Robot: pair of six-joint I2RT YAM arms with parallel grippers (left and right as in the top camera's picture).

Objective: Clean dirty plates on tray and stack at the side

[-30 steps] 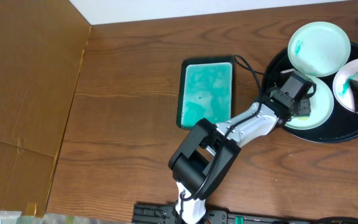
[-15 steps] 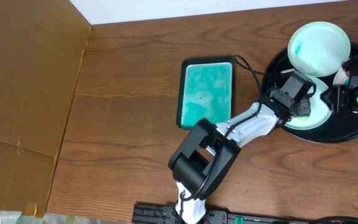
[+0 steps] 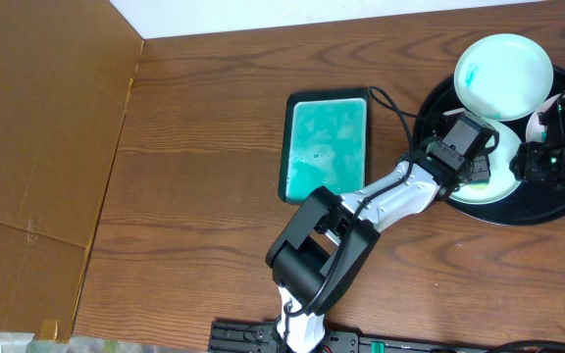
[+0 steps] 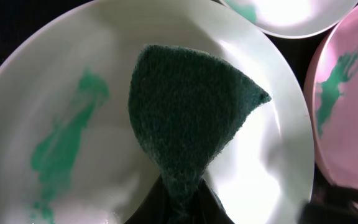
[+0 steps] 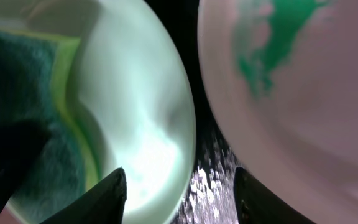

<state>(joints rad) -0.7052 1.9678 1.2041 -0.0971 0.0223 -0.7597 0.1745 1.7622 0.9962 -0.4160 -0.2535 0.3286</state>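
A: Item: tray, black, round, at the right edge of the table. Contents?

B: Three plates are listed. The far plate is leaned on the far rim. The middle plate is lain under the left gripper. The right plate is largely hidden under the right arm in the overhead view. A teal smear is seen on each (on the middle plate, to the left of the pad). Nothing is yet stacked at the side.

A: Item: left gripper. State?

B: A dark green scouring pad is pinched at its lower end; the pad is held up over the middle plate's face. Whether the plate is touched cannot be told.

A: Item: right gripper. State?

B: The fingers are seen spread, with the middle plate's rim between them, not yet gripped. They are lowered astride the middle plate's right rim, one over the plate and the other outside it.

A: Item: teal dish. Contents?

B: It is placed left of the tray, well apart from it. Teal liquid or paste is held in it (which one cannot be told).

A: Risks to be entered?

B: The arms are crowded close over the tray, so a knock between them is judged possible. The middle plate could be slid by the scrub if it is not steadied. The far plate could be tipped off the rim by a bump. The smear could be spread instead of lifted.
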